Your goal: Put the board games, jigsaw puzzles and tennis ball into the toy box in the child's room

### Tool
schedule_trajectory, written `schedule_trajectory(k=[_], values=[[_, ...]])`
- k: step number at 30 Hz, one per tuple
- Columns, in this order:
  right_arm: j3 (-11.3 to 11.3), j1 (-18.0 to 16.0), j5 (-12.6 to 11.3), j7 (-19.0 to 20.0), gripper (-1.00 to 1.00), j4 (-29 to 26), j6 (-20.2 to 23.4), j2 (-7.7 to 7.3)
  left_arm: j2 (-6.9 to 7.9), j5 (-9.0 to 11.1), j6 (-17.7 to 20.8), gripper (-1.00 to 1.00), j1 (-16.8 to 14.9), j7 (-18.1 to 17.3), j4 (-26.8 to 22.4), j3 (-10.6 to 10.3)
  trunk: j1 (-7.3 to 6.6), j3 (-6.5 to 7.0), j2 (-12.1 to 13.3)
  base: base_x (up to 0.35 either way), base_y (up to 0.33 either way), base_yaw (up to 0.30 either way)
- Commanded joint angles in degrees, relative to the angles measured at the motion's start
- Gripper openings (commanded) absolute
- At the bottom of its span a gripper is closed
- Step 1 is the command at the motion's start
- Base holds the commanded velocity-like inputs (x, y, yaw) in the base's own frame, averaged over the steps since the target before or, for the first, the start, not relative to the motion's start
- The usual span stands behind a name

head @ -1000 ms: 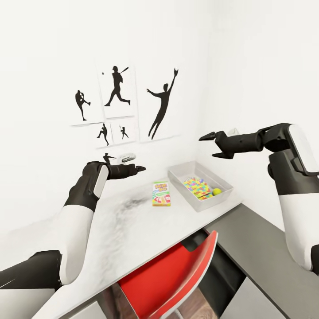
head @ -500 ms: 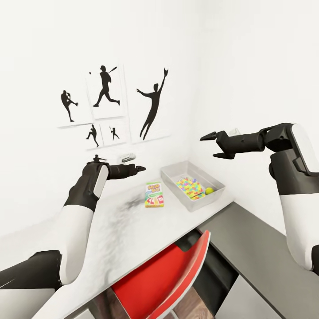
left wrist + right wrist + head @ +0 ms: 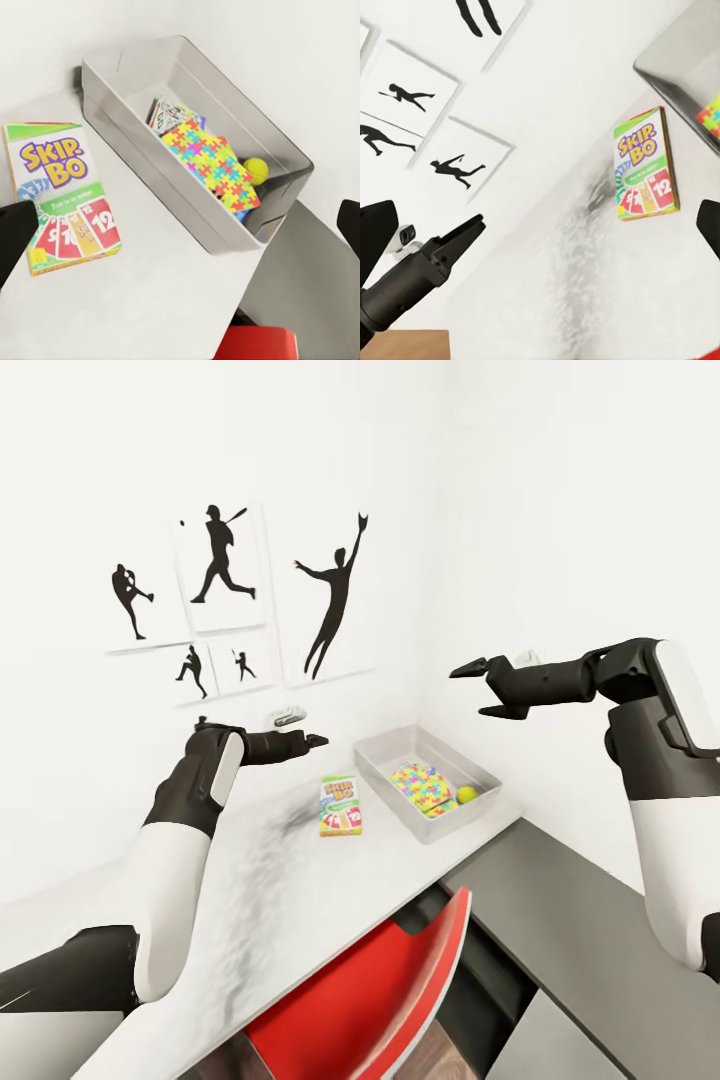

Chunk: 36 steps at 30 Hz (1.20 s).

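White walls meet the pale table [image 3: 300, 880]; both end effectors hover spread, empty.

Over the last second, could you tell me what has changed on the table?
Nothing was grasped or released. Posters, Skip-Bo box and toy box slid left across the head view together, so the camera turned, not the objects. Both grippers, left and right, stay open and empty; puzzle and tennis ball remain inside the toy box.

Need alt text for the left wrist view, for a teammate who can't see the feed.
A Skip-Bo board game lies flat on the pale table just outside the grey toy box, which holds a jigsaw puzzle, a tennis ball and a printed box. The left pincer hangs open above.
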Motion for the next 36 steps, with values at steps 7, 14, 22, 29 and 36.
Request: schedule_trajectory(k=[7, 14, 22, 29, 36], values=[[0.1, -0.1, -0.4, -0.6, 1.00, 0.0, 0.2, 0.20, -0.04, 0.3, 0.5, 1.00, -0.1, 0.0, 0.0, 0.2, 0.05, -0.14, -0.1, 0.048, 0.000, -0.002], [0.2, -0.1, -0.4, -0.6, 1.00, 0.0, 0.2, 0.34, -0.06, 0.3, 0.5, 1.00, -0.1, 0.0, 0.0, 0.2, 0.05, -0.14, -0.1, 0.103, -0.019, 0.000], [0.3, -0.1, -0.4, -0.6, 1.00, -0.1, 0.2, 0.36, -0.06, 0.3, 0.5, 1.00, -0.1, 0.0, 0.0, 0.2, 0.05, -0.14, -0.1, 0.153, -0.026, 0.000], [0.3, -0.1, -0.4, -0.6, 1.00, -0.1, 0.2, 0.36, -0.07, 0.3, 0.5, 1.00, -0.1, 0.0, 0.0, 0.2, 0.05, -0.14, -0.1, 0.102, -0.006, 0.000], [0.4, -0.2, -0.4, -0.6, 1.00, -0.1, 0.2, 0.36, -0.12, 0.3, 0.5, 1.00, -0.1, 0.0, 0.0, 0.2, 0.05, -0.14, -0.1, 0.046, 0.000, 0.000]])
